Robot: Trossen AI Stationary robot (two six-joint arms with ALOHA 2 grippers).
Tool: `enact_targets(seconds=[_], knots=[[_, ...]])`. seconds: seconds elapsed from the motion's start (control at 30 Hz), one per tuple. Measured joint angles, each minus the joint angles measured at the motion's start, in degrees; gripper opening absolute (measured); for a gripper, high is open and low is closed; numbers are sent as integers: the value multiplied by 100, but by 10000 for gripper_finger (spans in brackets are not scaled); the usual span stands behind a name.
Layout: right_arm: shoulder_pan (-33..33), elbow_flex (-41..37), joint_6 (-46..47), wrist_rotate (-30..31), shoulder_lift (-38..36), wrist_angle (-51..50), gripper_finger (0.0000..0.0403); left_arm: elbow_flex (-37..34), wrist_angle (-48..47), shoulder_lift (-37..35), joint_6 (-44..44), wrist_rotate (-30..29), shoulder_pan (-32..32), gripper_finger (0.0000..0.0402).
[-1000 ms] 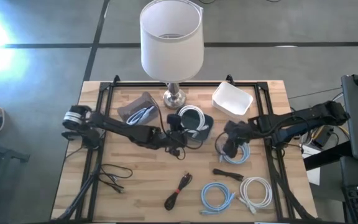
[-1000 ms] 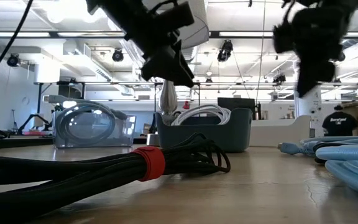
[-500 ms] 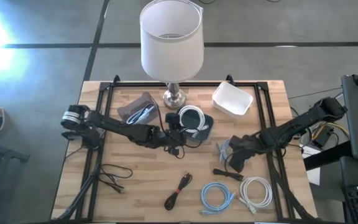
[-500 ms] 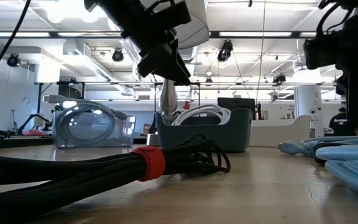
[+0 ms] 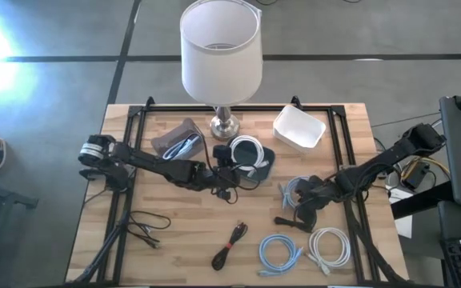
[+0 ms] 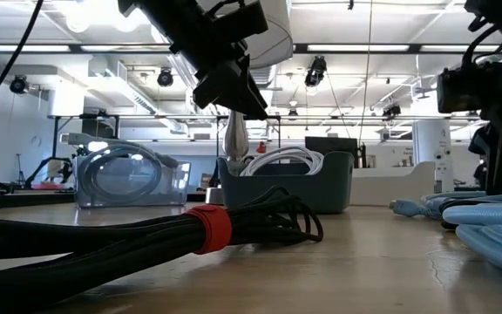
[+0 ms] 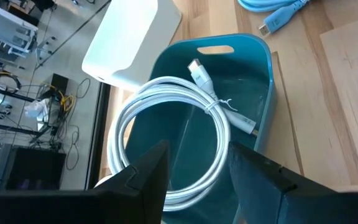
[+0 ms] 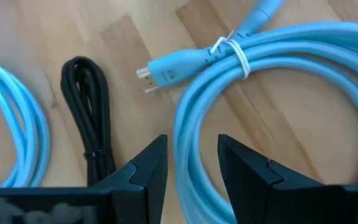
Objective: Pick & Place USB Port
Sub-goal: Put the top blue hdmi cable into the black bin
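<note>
A light blue USB cable coil [image 5: 304, 190] lies on the table right of centre; in the right wrist view its coil [image 8: 278, 93] and plug [image 8: 166, 71] show, next to a short bundled black cable [image 8: 92, 112]. My right gripper [image 5: 298, 210] is open low above the coil's near side, its fingers on either side of a strand [image 8: 191, 168]. My left gripper [image 5: 229, 182] is open and empty, hovering at the near edge of the teal bin [image 7: 253, 74], which holds a coiled white cable [image 7: 185, 106].
A lamp [image 5: 221, 48] stands at the far middle, with a white box [image 5: 299, 128] to its right and a clear bin [image 5: 178, 140] to its left. Near the front edge lie a black cable with a red band [image 5: 229, 246], a light blue coil [image 5: 280, 254], a white coil [image 5: 329, 246] and a thin black cable [image 5: 142, 226].
My right gripper has moved toward the table's near edge and down, from above the blue coil's middle to low over its near side. It has stayed open.
</note>
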Motion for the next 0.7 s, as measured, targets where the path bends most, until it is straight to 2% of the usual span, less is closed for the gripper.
enact_targets(seconds=[0.3,0.53,0.7], knots=[[0,-184,-54,256,79,183,137,0,-2,-2,-13,0,0,167],[0,-358,-225,98,662,1406,137,0,-24,-2,-36,0,0,167],[-2,-258,-420,35,1121,1719,136,0,-22,0,-48,0,0,167]])
